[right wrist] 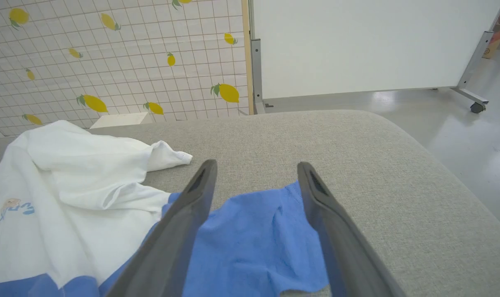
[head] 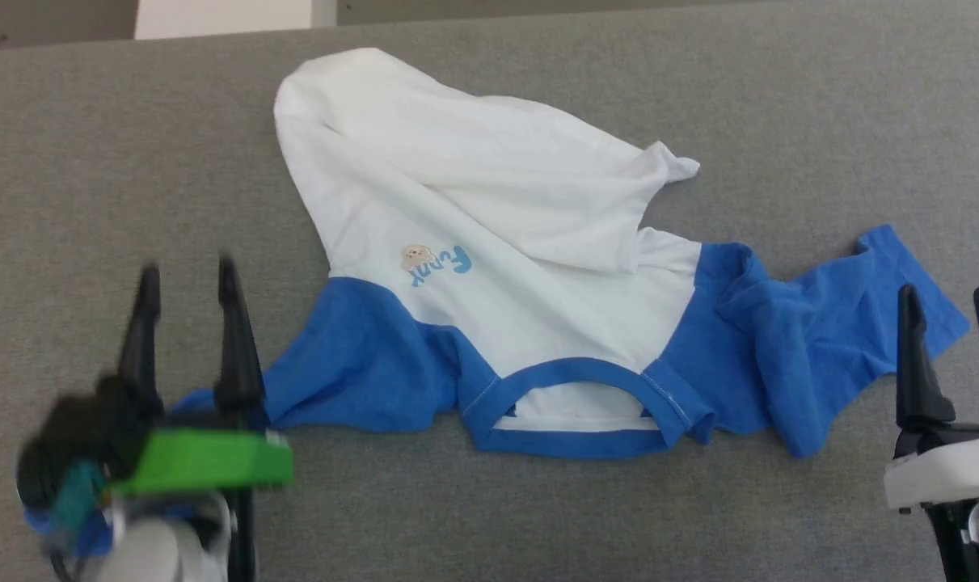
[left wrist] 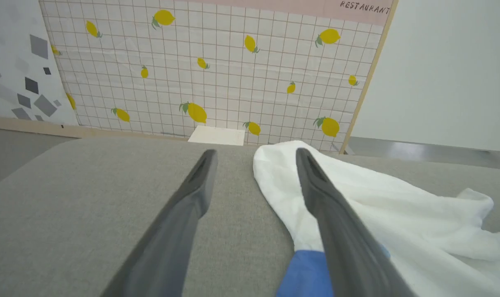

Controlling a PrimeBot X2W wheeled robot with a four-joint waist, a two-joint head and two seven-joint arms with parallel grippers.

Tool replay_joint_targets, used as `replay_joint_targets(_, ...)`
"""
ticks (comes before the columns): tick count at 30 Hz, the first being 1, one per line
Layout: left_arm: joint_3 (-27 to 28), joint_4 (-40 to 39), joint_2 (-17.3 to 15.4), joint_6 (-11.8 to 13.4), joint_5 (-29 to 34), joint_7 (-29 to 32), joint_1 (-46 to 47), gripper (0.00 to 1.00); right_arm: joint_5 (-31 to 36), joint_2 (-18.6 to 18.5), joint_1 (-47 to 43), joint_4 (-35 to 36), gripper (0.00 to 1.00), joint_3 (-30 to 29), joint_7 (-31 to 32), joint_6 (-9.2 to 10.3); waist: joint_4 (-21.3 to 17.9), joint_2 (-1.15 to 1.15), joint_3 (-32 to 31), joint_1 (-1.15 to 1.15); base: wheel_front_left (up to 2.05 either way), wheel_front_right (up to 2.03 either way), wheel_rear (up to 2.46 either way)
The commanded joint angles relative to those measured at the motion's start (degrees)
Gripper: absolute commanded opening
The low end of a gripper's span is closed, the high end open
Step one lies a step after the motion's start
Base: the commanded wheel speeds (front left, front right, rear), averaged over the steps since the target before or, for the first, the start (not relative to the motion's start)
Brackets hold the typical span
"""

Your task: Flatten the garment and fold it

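The garment (head: 505, 275), a white T-shirt with blue sleeves and neckband, lies crumpled on the grey table (head: 93, 162), neckband toward me and the white body bunched toward the far edge. Its light-blue lettering and tan mark (head: 436, 263) face up. My left gripper (head: 186, 279) is open above the left blue sleeve's end, nothing between its fingers. In the left wrist view the garment (left wrist: 377, 214) lies under and right of the right-hand finger. My right gripper (head: 946, 299) is open over the right sleeve's end. The blue sleeve (right wrist: 254, 239) spreads between its fingers, untouched.
The grey padded table (right wrist: 357, 165) runs to a rounded far edge. Behind it stand a lemon-patterned grid panel (left wrist: 216, 62) and a white board (right wrist: 357, 41). A small white block (left wrist: 216, 135) sits at the table's far edge. Bare grey surface surrounds the garment.
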State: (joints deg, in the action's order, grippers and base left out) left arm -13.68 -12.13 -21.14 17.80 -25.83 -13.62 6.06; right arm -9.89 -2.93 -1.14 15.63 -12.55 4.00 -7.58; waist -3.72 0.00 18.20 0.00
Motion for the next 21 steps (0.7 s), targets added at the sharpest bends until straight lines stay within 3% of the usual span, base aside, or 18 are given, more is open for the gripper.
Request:
replay_joint_targets(1,0.1,-1.5,1.0,0.8,0.1,-0.6,-3.3,1.00,-0.6,0.1,-0.9,-0.4,1.00,0.2,-0.3,0.09,1.4,0.00,-1.6,0.00,0.00,0.00,0.00)
replay_joint_targets(4,-0.2,-3.9,2.4,1.2,1.2,-1.1,-8.1,1.00,-1.2,0.1,-1.8,-1.4,1.00,0.2,-0.5,0.09,2.3,0.00,-2.2,0.00,0.00,0.00,0.00)
replay_joint_targets(12,0.2,-4.7,5.3,-1.2,5.2,-1.4,-11.1,1.00,0.9,0.1,-0.3,-1.5,1.00,-1.1,2.4,0.09,4.2,0.00,-2.9,0.00,0.00,0.00,0.00)
replay_joint_targets(14,0.5,-4.4,5.8,-2.1,5.6,-1.4,-10.6,1.00,2.4,0.1,0.9,-1.0,1.00,-1.0,6.1,0.09,4.3,0.00,-2.5,0.00,0.00,0.00,0.00)
replay_joint_targets(16,0.8,-3.8,6.4,-3.4,6.0,-1.4,-9.8,1.00,5.3,-0.4,3.3,-0.4,1.00,-1.6,13.7,0.09,4.4,0.00,-1.4,0.00,0.00,0.00,0.00)
replay_joint_targets(21,0.8,-3.1,7.3,-5.3,6.8,-1.4,-8.4,1.00,6.1,-6.4,6.0,-1.9,1.00,-1.4,25.5,0.09,4.6,0.00,1.3,0.00,0.00,0.00,0.00)
